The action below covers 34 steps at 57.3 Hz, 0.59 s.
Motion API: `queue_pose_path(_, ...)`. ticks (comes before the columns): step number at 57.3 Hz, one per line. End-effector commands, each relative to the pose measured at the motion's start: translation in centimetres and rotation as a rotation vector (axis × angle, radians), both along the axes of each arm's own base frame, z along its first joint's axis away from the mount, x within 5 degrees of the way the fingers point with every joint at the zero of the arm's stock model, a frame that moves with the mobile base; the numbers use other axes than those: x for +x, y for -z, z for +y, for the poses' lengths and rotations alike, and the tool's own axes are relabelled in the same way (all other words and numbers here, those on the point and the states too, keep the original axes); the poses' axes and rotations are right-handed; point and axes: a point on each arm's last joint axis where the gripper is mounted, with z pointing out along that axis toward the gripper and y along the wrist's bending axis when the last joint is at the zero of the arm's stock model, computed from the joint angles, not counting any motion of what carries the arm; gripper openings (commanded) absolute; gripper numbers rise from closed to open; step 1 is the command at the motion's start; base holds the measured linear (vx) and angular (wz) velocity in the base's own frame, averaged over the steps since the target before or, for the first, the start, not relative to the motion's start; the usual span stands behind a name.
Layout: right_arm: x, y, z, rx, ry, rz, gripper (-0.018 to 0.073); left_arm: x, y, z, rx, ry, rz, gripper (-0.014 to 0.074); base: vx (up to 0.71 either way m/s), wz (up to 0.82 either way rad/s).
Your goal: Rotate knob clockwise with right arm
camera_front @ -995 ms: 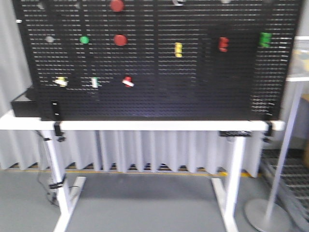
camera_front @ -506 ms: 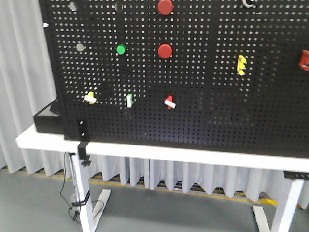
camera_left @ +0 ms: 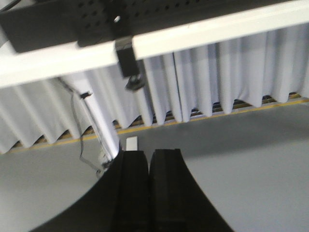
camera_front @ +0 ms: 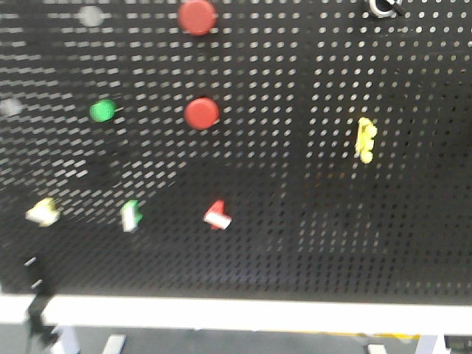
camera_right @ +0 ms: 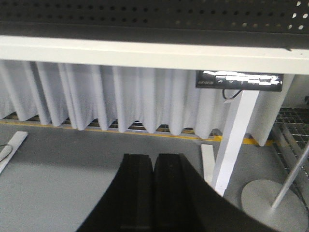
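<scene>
The knob [camera_front: 383,7], small and black with a shiny silver ring, sits at the top edge of the black pegboard [camera_front: 295,192], right of centre and partly cut off. Neither arm shows in the front view. In the right wrist view my right gripper [camera_right: 154,157] is shut and empty, low below the white table edge [camera_right: 145,53] and over the grey floor. In the left wrist view my left gripper [camera_left: 149,152] is also shut and empty, below the table edge [camera_left: 203,34].
The board carries two red buttons [camera_front: 201,113] [camera_front: 196,16], a green button [camera_front: 102,110], a yellow lumpy peg [camera_front: 364,139] and small toggles [camera_front: 217,215] [camera_front: 130,214] [camera_front: 43,212]. A white table leg [camera_right: 234,135] and a round stand base [camera_right: 270,205] are at the right.
The front view has moved closer to the pegboard and shifted right; the board's parts now look larger and blurred. The knob stays at the top edge.
</scene>
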Motion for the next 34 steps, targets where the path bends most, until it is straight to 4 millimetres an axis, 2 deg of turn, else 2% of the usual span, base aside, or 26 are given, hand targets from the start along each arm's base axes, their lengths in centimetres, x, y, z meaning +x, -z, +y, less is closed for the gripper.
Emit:
queue_pose_path(1, 0.18, -0.77, 0.05, -0.005, -0.008, -0.087, -0.0009, 0.15, -0.44, -0.11, -0.014, 0.010, -0.078, -0.0006, 0.33, -0.23)
queue_pose_path(17, 0.18, -0.77, 0.05, -0.005, -0.008, -0.087, -0.0009, 0.15, -0.44, -0.11, -0.014, 0.010, -0.078, -0.0006, 0.26, -0.18)
queue_pose_path(34, 0.18, -0.77, 0.05, -0.005, -0.008, -0.087, -0.0009, 0.15, -0.44, -0.11, -0.014, 0.010, -0.078, -0.0006, 0.10, -0.07)
